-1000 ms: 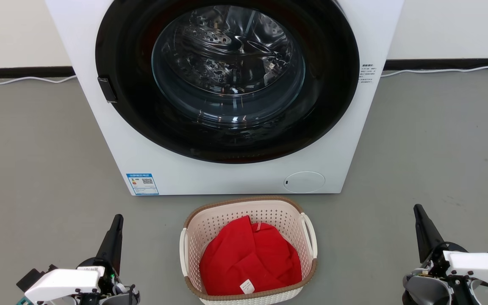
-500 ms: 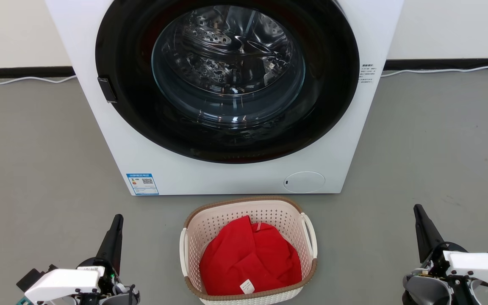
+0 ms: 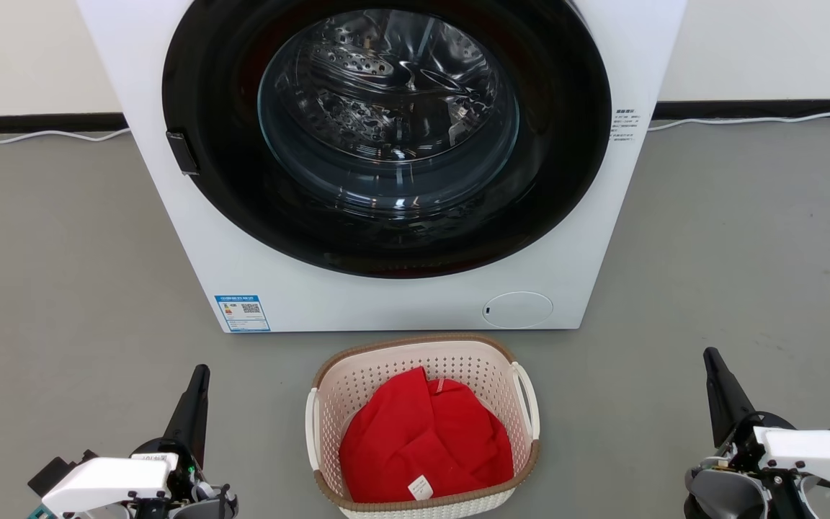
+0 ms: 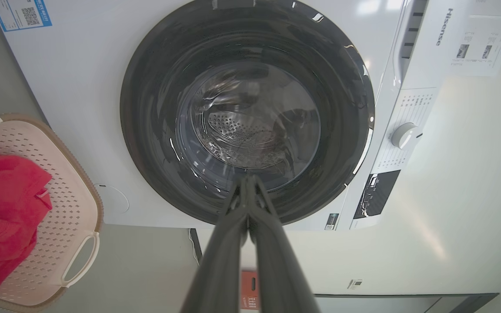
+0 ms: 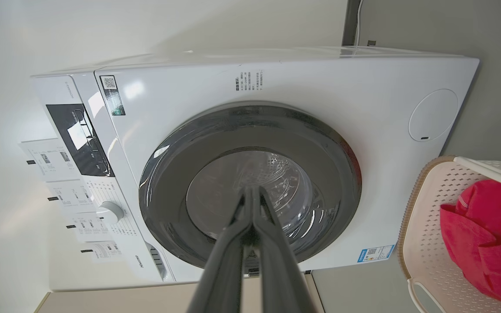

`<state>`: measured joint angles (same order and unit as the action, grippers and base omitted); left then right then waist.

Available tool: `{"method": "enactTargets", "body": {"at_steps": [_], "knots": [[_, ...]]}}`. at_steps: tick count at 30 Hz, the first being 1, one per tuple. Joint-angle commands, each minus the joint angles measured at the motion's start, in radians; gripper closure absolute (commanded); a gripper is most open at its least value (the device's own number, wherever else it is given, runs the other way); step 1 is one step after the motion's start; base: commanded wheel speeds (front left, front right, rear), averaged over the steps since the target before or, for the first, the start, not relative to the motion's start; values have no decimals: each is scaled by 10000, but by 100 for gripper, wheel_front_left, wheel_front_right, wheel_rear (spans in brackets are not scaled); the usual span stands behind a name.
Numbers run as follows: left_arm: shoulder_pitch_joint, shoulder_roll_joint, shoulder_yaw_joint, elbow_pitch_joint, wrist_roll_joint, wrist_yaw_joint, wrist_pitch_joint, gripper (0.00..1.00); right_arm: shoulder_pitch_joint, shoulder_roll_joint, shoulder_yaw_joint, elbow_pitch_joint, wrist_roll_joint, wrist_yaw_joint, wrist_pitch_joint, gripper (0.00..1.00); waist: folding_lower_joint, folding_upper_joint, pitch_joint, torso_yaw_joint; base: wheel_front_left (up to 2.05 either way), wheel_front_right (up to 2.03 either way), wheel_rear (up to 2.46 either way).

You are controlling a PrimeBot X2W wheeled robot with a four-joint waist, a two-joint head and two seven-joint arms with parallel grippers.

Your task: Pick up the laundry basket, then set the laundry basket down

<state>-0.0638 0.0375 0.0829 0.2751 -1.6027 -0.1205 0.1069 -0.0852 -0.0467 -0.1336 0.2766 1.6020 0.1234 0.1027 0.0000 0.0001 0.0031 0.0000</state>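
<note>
The small cream-white perforated plastic laundry basket [image 3: 386, 371], rounded-rectangular with a brown woven-look rim and white loop handles, stands on the smooth grey floor [image 3: 62, 252], just before the glossy white front-loading washer [image 3: 400, 306] with its round dark glass door [image 3: 386, 144]. Crumpled red cloth [image 3: 426, 440] lies inside. The left gripper [image 3: 201, 371] and right gripper [image 3: 710, 355] flank it, well apart, tapered dark fingers clenched on nothing.
</note>
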Motion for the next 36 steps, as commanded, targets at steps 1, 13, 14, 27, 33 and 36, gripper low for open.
{"method": "enactTargets", "body": {"at_steps": [1,13,14,27,33,36], "knots": [[-443,127,308,-298,-59,-102,63,100,-228,-35,191,-318,61,73,111,100,0,-1,0,0,0,0,0],[-443,127,308,-298,-59,-102,63,100,-228,-35,192,-318,62,73,110,100,0,-1,0,0,0,0,0],[-443,127,308,-298,-59,-102,63,100,-228,-35,192,-318,62,73,110,100,0,-1,0,0,0,0,0],[-442,127,308,-298,-60,-102,62,100,-228,-35,194,-318,63,73,108,100,0,-1,0,0,0,0,0],[-442,127,307,-299,-60,-102,62,100,-228,-35,194,-318,64,73,108,100,0,-1,0,0,0,0,0],[-442,127,307,-299,-60,-102,62,100,-228,-35,194,-318,64,73,108,100,0,-1,0,0,0,0,0]]}}
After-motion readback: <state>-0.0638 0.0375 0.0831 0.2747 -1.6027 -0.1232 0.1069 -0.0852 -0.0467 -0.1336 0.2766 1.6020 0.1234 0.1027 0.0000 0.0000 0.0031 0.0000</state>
